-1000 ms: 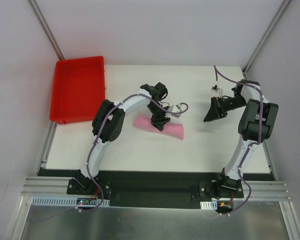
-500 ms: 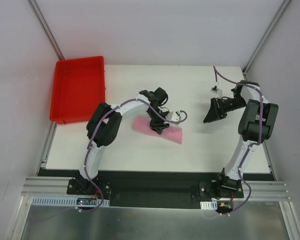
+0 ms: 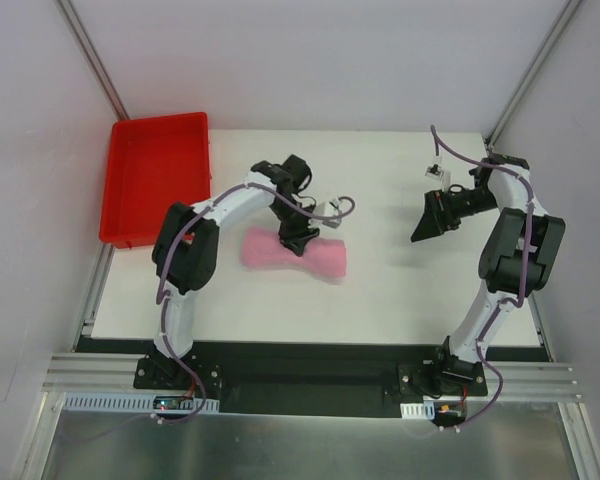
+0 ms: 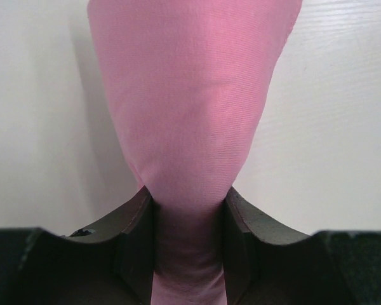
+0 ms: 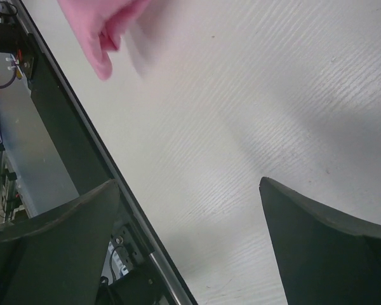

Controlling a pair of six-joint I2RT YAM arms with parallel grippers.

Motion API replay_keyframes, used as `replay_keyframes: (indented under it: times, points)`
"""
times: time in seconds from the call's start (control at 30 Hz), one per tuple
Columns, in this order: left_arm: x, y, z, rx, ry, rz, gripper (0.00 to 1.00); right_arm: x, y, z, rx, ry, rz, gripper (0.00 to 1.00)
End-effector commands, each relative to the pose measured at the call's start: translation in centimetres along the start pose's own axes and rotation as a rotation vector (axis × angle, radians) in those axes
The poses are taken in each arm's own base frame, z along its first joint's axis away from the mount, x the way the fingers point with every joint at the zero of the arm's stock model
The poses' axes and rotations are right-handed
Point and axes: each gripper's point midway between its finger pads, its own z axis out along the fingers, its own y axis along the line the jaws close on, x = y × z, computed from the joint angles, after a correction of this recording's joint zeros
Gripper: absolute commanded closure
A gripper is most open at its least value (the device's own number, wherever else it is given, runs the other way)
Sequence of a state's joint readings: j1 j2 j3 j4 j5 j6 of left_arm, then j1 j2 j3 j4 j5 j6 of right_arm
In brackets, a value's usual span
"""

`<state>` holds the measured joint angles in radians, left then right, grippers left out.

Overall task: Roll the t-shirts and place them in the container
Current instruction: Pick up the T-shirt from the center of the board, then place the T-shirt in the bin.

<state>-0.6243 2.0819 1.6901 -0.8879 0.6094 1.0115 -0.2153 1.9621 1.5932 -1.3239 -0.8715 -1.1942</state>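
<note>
The pink t-shirt (image 3: 320, 260) is rolled into a short bundle just above the middle of the white table, pinched in at its waist. My left gripper (image 3: 293, 240) is shut on that waist; in the left wrist view the pink roll (image 4: 190, 114) runs up from between the two dark fingers (image 4: 136, 235). My right gripper (image 3: 422, 230) hangs open and empty over the table at the right, well clear of the roll. In the right wrist view one end of the t-shirt (image 5: 105, 25) shows blurred at the top left.
A red plastic tray (image 3: 155, 180) stands at the table's back left, left of the roll. The table's black front edge and metal rail (image 5: 82, 159) show in the right wrist view. Grey walls close in the sides and back.
My left gripper has lifted the rolled t-shirt and carried it to the left, toward the red tray, still holding its middle. My right gripper has shifted slightly and stays open.
</note>
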Motion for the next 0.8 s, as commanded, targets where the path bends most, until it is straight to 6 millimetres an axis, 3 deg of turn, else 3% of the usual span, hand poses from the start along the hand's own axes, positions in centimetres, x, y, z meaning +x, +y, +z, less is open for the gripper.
replay_keyframes:
  times: [0.0,0.1,0.2,0.37,0.47,0.63,0.67,0.77]
  points:
    - [-2.5,1.0,-8.9,-0.129,-0.136,-0.021,1.00,3.1,7.1,-2.1,-0.123,0.125,0.183,0.04]
    - [-2.1,2.4,-11.8,-0.193,-0.170,-0.050,1.00,3.6,7.3,-2.0,-0.117,0.135,0.183,0.04]
    - [-1.7,4.8,-16.2,-0.311,-0.197,-0.049,1.00,4.0,7.2,-2.0,-0.109,0.144,0.189,0.04]
    - [1.3,8.0,-22.1,-0.507,-0.157,-0.084,1.00,4.8,7.4,-1.8,-0.108,0.165,0.195,0.04]
    - [2.7,8.7,-24.8,-0.592,-0.141,-0.095,1.00,5.1,7.7,-1.8,-0.113,0.165,0.199,0.04]
    - [4.8,8.5,-27.5,-0.686,-0.104,-0.099,1.00,5.3,8.1,-1.4,-0.135,0.154,0.215,0.04]
    - [6.2,8.7,-27.7,-0.699,-0.089,-0.115,1.00,5.3,8.2,-1.4,-0.136,0.153,0.216,0.04]
    - [7.8,8.7,-28.7,-0.743,-0.071,-0.114,1.00,5.6,8.4,-1.6,-0.127,0.155,0.209,0.04]
